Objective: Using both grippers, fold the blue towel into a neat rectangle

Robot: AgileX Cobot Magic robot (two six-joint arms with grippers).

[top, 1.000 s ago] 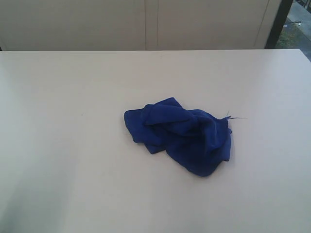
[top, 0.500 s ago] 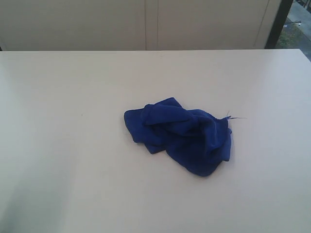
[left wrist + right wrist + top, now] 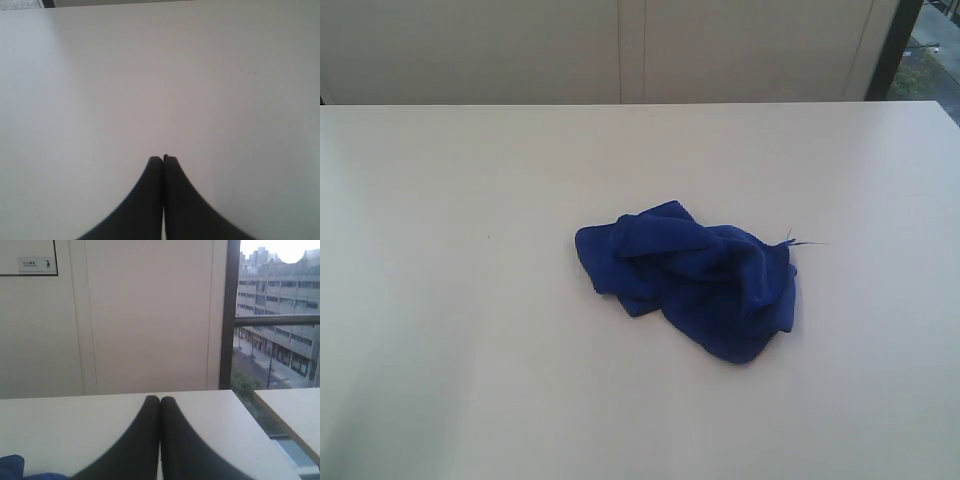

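Note:
The blue towel (image 3: pixel 695 275) lies crumpled in a heap on the white table (image 3: pixel 470 300), a little right of the middle in the exterior view. A loose thread sticks out at its right side. No arm shows in the exterior view. In the left wrist view my left gripper (image 3: pixel 163 159) is shut with nothing in it, over bare tabletop. My right gripper (image 3: pixel 160 399) is shut and empty too, and a small corner of the blue towel (image 3: pixel 11 466) shows at the edge of the right wrist view.
A pale wall (image 3: pixel 620 50) runs behind the table's far edge. At the far right stand a dark window frame (image 3: pixel 229 315) and a second white table (image 3: pixel 295 415). The table's right edge (image 3: pixel 260 435) is close to my right gripper.

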